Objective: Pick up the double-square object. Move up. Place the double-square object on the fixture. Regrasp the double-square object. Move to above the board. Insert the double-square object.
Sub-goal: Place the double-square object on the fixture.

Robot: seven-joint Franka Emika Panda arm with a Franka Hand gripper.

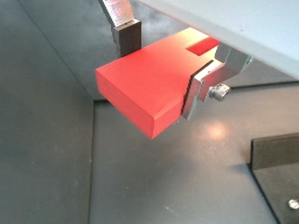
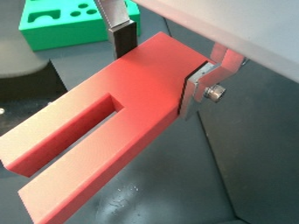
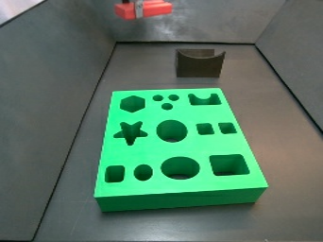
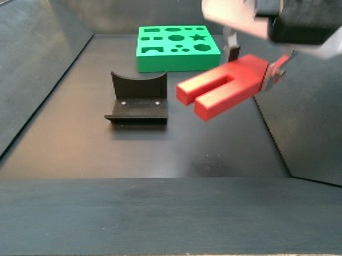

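The double-square object point(image 2: 105, 131) is a red block with a slot that splits one end into two square prongs. My gripper point(image 2: 158, 66) is shut on its solid end, one silver finger point(image 2: 195, 89) pressed on each side. In a side view the double-square object point(image 4: 225, 86) hangs in the air, tilted, beside and above the fixture point(image 4: 138, 100), with the gripper point(image 4: 254, 68) over it. The fixture point(image 3: 198, 61) is a dark block with a curved notch. The green board point(image 3: 177, 142) with its shaped holes lies flat on the floor.
Dark walls enclose the grey floor point(image 4: 201, 150) on the sides and back. The board point(image 4: 178, 47) lies beyond the fixture in that side view. A corner of the fixture point(image 1: 278, 162) shows in a wrist view.
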